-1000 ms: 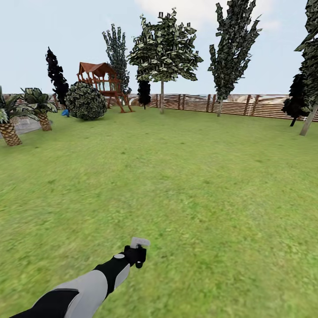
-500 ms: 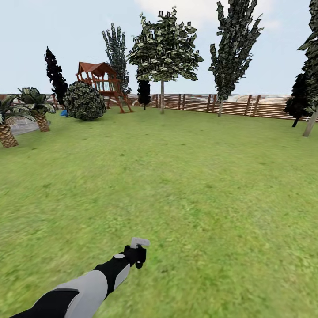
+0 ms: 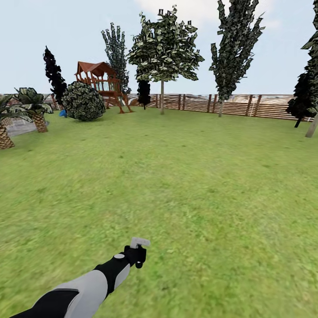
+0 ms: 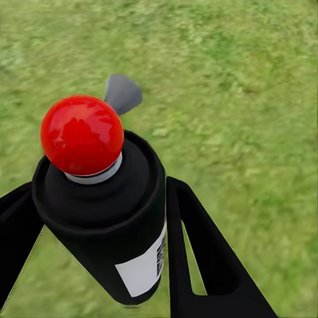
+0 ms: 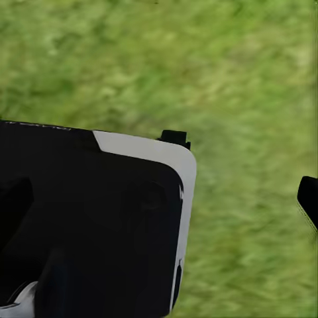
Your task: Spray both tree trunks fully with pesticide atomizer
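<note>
- Garden lawn (image 3: 185, 176): open grass ahead, nothing blocking the way; judged step, carry the bottle to a tree.
- Tree (image 3: 162, 48): bare trunk (image 3: 162, 98) by the fence (image 3: 247, 105), well apart; close in before spraying.
- Playset (image 3: 100, 81), bush (image 3: 83, 101), palms (image 3: 33, 110): off left.
- Left hand (image 4: 99, 218): clenched around the pesticide atomizer (image 4: 99, 199), red tip up.
- Right hand: state cannot be told.

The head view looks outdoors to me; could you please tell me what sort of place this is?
Most likely a fenced back garden: a wide green lawn, a brown slatted wooden fence along the far edge, a wooden playset and trees.
</note>
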